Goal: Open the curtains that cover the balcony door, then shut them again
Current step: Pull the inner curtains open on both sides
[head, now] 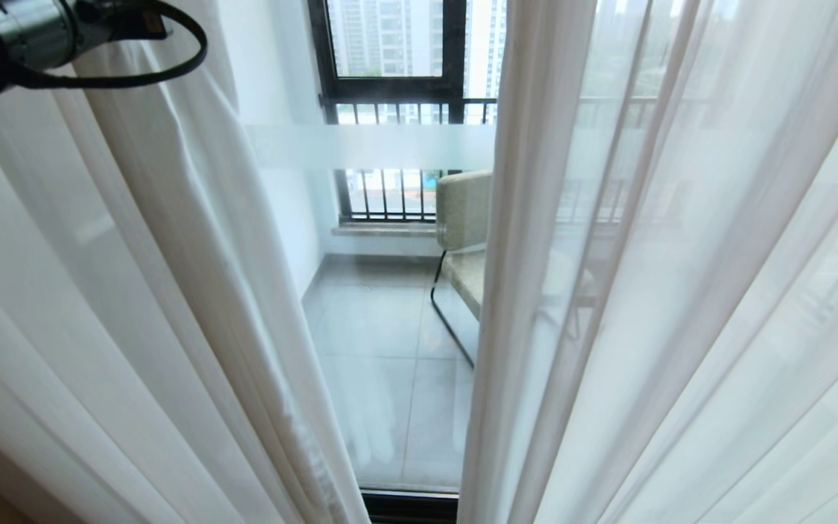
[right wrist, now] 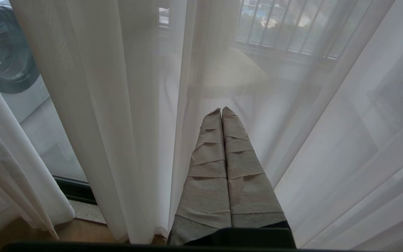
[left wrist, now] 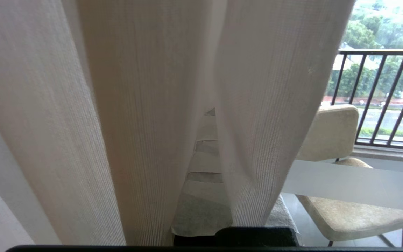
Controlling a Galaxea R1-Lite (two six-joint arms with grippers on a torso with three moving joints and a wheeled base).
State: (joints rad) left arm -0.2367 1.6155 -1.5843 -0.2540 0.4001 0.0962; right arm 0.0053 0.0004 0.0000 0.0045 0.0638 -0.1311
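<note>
Pressing into the cloth, the left gripper (left wrist: 206, 140) has its taped fingers (left wrist: 201, 196) drawn tight together, holding the cloth pinched between them; two folds of the curtains (left wrist: 145, 105) hang over it on either side, so only a strip of the fingers shows between them. From the head view, only the arm's metal wrist (head: 26, 29) and a looped black cable (head: 172, 65) show in the upper left corner, up against the left sheer (head: 135, 291).

The right gripper (right wrist: 221, 112) sits lower, its two wrapped fingers (right wrist: 240, 168) shut flat against each other and empty, pointing toward the sheer in front of it; whether the tips touch the cloth I cannot tell.

The curtains run long from top to floor, their folds all vertical; they stand parted in the middle, one bunch to the left and one to the right (head: 681, 291); between them the glass of the balcony door (head: 390, 327) is uncovered, a frosted band (head: 368, 145) crossing it level, its black bottom frame (head: 408, 506) at the floor.

Beyond the glass stand a beige chair (head: 463, 211) on grey tiles (head: 375, 364), a black-framed window (head: 390, 87) with railing bars, and, off to one side in the right wrist view, a washing machine (right wrist: 2, 56).
</note>
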